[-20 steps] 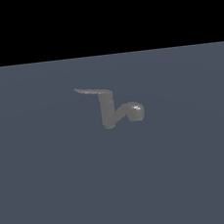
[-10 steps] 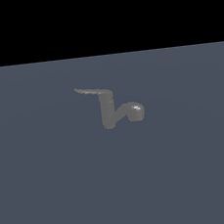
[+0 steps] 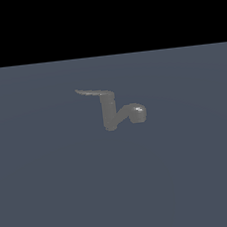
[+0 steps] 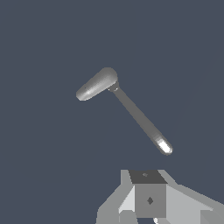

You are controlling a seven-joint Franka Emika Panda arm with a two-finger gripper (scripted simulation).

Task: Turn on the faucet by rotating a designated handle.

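The faucet (image 3: 117,116) stands on the grey tabletop (image 3: 54,192), its handle (image 3: 93,93) jutting from the post's top, opposite the spout. In the wrist view the faucet (image 4: 131,109) lies ahead of the end effector (image 4: 151,205), apart from it; whether the jaws are apart, I cannot tell.

No text, label, brand, number or sign can be read in either view. The small dull grey metal faucet (image 3: 116,114) bears only a shiny highlight on its rounded head, and the flat blue-grey ground (image 3: 54,192) under it is plain and unmarked.
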